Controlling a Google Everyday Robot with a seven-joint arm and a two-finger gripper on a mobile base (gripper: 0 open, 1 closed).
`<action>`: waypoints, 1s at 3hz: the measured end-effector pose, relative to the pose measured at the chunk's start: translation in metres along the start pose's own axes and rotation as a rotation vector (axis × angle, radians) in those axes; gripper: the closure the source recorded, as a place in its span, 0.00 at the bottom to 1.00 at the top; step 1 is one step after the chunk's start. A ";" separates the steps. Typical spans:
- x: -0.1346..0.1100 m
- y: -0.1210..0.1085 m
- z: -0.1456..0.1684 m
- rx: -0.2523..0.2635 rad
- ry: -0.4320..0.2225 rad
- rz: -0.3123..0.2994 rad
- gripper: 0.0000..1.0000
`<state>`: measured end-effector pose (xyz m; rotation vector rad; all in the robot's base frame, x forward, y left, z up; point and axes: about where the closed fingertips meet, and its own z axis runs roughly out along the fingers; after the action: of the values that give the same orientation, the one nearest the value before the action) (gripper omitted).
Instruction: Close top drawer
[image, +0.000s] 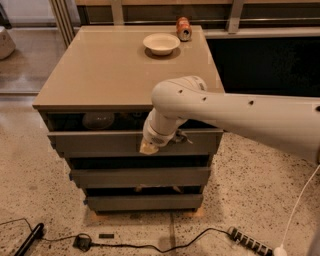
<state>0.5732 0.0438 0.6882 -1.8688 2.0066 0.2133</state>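
The top drawer (95, 143) is the uppermost grey front of the cabinet. It stands pulled out a little, with a dark gap above it where a round pale object (98, 120) shows inside. My gripper (149, 146) hangs from the white arm (235, 117) and sits against the drawer's front, about at its middle, with its tip pointing down and left. The arm reaches in from the right and hides part of the drawer's upper edge.
A white bowl (161, 43) and a toppled can (183, 28) lie at the back of the cabinet top (115, 75). Two shorter drawer fronts (140, 177) sit below. A black cable (80, 243) and a power strip (249, 241) lie on the speckled floor in front.
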 end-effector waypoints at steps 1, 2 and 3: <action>0.031 0.019 -0.018 -0.006 0.010 0.032 1.00; 0.073 0.049 -0.039 0.000 0.025 0.091 1.00; 0.096 0.064 -0.049 0.009 0.031 0.124 1.00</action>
<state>0.4978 -0.0563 0.6873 -1.7544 2.1430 0.2104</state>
